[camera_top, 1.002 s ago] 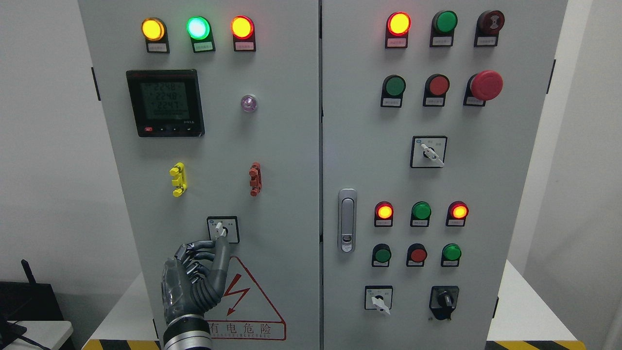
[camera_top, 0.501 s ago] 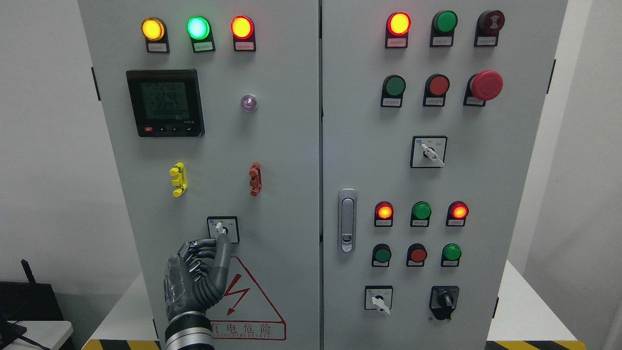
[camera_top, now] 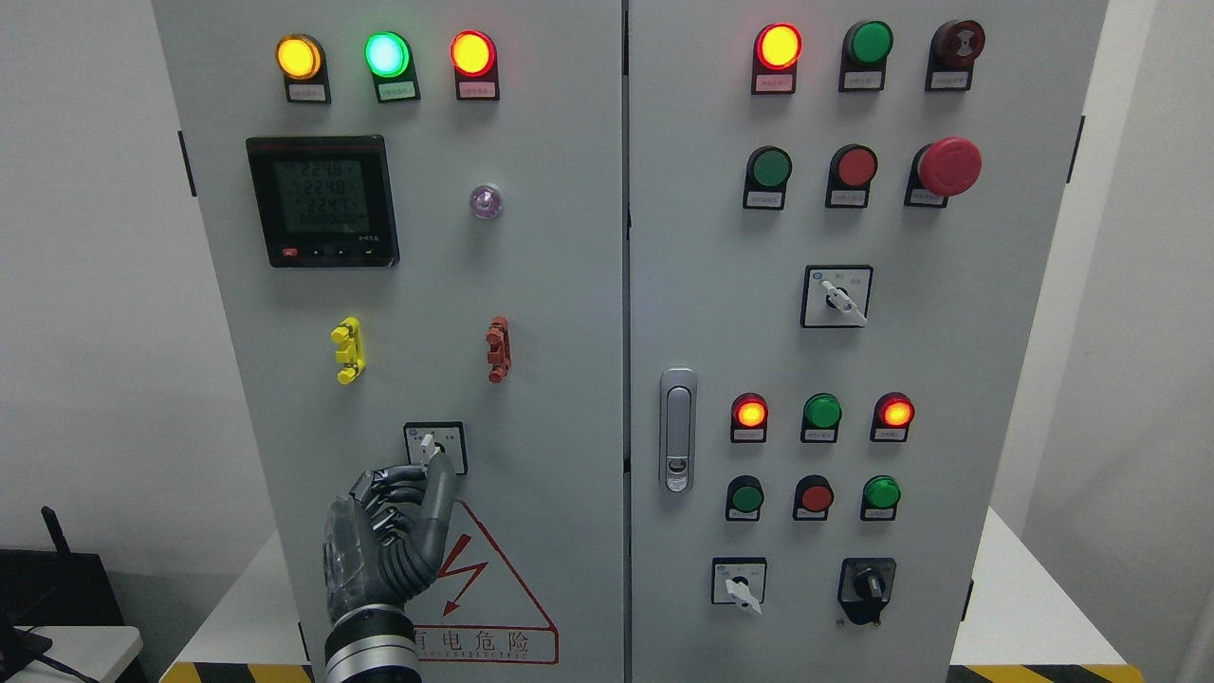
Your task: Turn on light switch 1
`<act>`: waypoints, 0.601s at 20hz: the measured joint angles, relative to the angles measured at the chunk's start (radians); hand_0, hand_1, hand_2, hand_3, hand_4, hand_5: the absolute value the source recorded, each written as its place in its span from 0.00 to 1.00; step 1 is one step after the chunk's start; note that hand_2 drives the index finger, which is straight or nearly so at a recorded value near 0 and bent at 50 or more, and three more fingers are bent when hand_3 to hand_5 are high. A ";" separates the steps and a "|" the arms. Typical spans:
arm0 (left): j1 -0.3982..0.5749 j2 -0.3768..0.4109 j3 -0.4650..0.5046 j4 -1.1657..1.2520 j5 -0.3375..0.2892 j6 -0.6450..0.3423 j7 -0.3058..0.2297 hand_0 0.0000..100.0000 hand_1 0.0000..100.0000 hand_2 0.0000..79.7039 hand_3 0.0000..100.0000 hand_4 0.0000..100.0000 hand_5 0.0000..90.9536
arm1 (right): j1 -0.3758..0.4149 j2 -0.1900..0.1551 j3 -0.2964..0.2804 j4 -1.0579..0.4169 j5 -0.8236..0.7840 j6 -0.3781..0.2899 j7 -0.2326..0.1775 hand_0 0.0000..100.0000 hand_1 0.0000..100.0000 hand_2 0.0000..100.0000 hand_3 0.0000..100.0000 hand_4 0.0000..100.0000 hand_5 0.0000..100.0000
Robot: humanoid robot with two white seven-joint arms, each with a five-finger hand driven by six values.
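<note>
A small rotary selector switch (camera_top: 434, 447) with a white lever sits low on the left cabinet door (camera_top: 550, 313); the lever points up and slightly left. My left hand (camera_top: 384, 541) comes up from the bottom edge just below it. Its smaller fingers (camera_top: 389, 484) are curled in, and one long digit stands straight up. That fingertip (camera_top: 442, 467) touches the lower edge of the switch plate, just under the lever, and nothing is held. The right arm does not show.
A red lightning warning triangle (camera_top: 474, 579) lies right of the hand. Yellow (camera_top: 347, 349) and red (camera_top: 499, 349) clips, a meter (camera_top: 322, 200) and lit lamps sit higher up. The right door carries a handle (camera_top: 677, 430), buttons and more selector switches (camera_top: 739, 581).
My left hand has drifted slightly right, keeping its raised fingertip at the lower edge of the switch. The lever's angle looks unchanged.
</note>
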 measured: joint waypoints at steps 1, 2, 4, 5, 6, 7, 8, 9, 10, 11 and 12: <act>-0.001 0.000 0.000 0.000 0.000 0.001 0.000 0.23 0.44 0.59 0.69 0.91 0.97 | 0.000 0.000 0.000 0.000 0.000 0.000 0.000 0.12 0.39 0.00 0.00 0.00 0.00; -0.002 0.000 0.000 0.000 0.000 0.002 0.000 0.23 0.44 0.59 0.69 0.91 0.97 | 0.000 0.000 0.000 0.000 0.000 0.000 0.000 0.12 0.39 0.00 0.00 0.00 0.00; -0.003 0.000 0.000 0.001 0.001 0.005 0.000 0.23 0.44 0.59 0.70 0.91 0.97 | 0.000 0.000 0.000 0.000 0.000 0.000 0.000 0.12 0.39 0.00 0.00 0.00 0.00; -0.004 0.000 0.000 0.001 0.001 0.006 0.000 0.23 0.44 0.59 0.70 0.91 0.97 | 0.000 0.000 0.000 0.000 0.000 0.000 0.000 0.12 0.39 0.00 0.00 0.00 0.00; -0.005 0.000 0.000 0.001 0.001 0.008 0.000 0.23 0.44 0.59 0.70 0.91 0.97 | 0.000 0.000 0.000 0.000 0.000 0.000 0.000 0.12 0.39 0.00 0.00 0.00 0.00; -0.005 0.000 0.000 0.001 0.001 0.010 0.000 0.22 0.43 0.59 0.70 0.91 0.97 | 0.000 0.000 0.000 0.000 0.000 0.000 0.000 0.12 0.39 0.00 0.00 0.00 0.00; -0.006 0.000 -0.001 0.001 0.002 0.012 0.000 0.22 0.43 0.59 0.70 0.91 0.97 | 0.000 0.000 0.000 0.000 0.000 0.000 0.000 0.12 0.39 0.00 0.00 0.00 0.00; -0.006 0.000 -0.001 0.002 0.003 0.013 0.000 0.22 0.43 0.59 0.70 0.91 0.97 | 0.000 0.000 0.000 0.000 0.000 0.000 0.000 0.12 0.39 0.00 0.00 0.00 0.00; -0.006 0.000 -0.001 0.002 0.004 0.014 0.000 0.22 0.43 0.59 0.70 0.92 0.97 | 0.000 0.000 0.000 0.000 0.000 0.000 0.000 0.12 0.39 0.00 0.00 0.00 0.00; -0.007 0.000 -0.001 0.003 0.005 0.015 0.000 0.22 0.43 0.59 0.70 0.92 0.97 | 0.000 0.000 0.000 0.000 0.000 0.000 0.000 0.12 0.39 0.00 0.00 0.00 0.00; -0.007 0.000 -0.002 0.003 0.006 0.018 0.000 0.22 0.43 0.59 0.70 0.92 0.97 | 0.000 0.000 0.000 0.000 0.000 0.000 0.000 0.12 0.39 0.00 0.00 0.00 0.00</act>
